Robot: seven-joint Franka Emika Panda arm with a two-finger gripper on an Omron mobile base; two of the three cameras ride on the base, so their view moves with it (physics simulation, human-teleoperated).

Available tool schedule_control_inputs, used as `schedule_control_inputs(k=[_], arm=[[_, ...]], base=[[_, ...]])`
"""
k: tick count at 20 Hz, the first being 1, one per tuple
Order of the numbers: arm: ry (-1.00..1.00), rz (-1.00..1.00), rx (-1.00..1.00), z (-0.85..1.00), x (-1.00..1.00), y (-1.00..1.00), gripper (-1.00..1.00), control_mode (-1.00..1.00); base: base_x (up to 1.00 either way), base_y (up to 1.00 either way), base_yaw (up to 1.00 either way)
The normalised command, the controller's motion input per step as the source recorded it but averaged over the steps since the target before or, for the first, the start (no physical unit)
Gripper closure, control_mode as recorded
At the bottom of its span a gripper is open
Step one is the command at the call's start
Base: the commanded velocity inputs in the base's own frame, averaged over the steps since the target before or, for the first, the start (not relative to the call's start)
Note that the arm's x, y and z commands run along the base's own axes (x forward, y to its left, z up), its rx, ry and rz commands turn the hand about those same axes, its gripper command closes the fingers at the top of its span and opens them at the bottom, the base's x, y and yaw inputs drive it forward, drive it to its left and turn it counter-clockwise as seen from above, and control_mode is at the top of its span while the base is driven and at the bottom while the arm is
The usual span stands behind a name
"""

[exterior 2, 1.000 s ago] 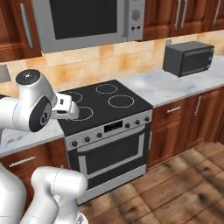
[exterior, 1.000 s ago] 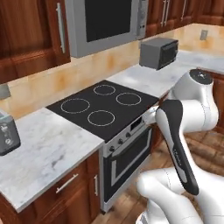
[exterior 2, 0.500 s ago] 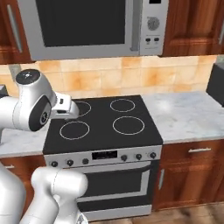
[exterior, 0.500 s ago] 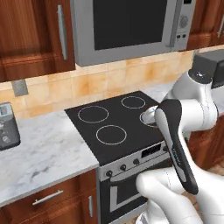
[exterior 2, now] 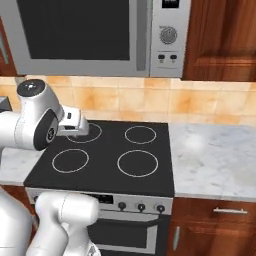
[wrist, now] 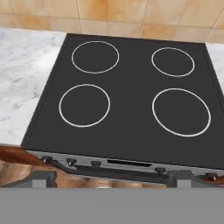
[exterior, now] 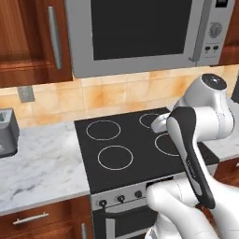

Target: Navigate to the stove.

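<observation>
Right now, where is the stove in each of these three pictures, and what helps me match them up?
Left base view: the stove sits at centre, partly behind the white arm on the right.
Right base view: the stove is at centre left, below the microwave.
Hand view: its black top spreads across the middle.
Shared landmark: the orange tiled wall behind it.

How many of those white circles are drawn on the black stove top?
4. On the flat black glass stove, the thin white burner rings sit in the hand view at far left, far right, near left and near right. None look hidden.
</observation>
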Motion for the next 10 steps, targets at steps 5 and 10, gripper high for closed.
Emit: schedule_control_inputs(k=[5, 10], arm=[[0.00, 0.00, 0.00, 0.00, 0.00, 0.00, -1.00, 1.00], [0.00, 0.00, 0.00, 0.00, 0.00, 0.00, -1.00, 1.00]], base=[[0.61, -0.81, 0.27], [0.10, -0.32, 0.09]])
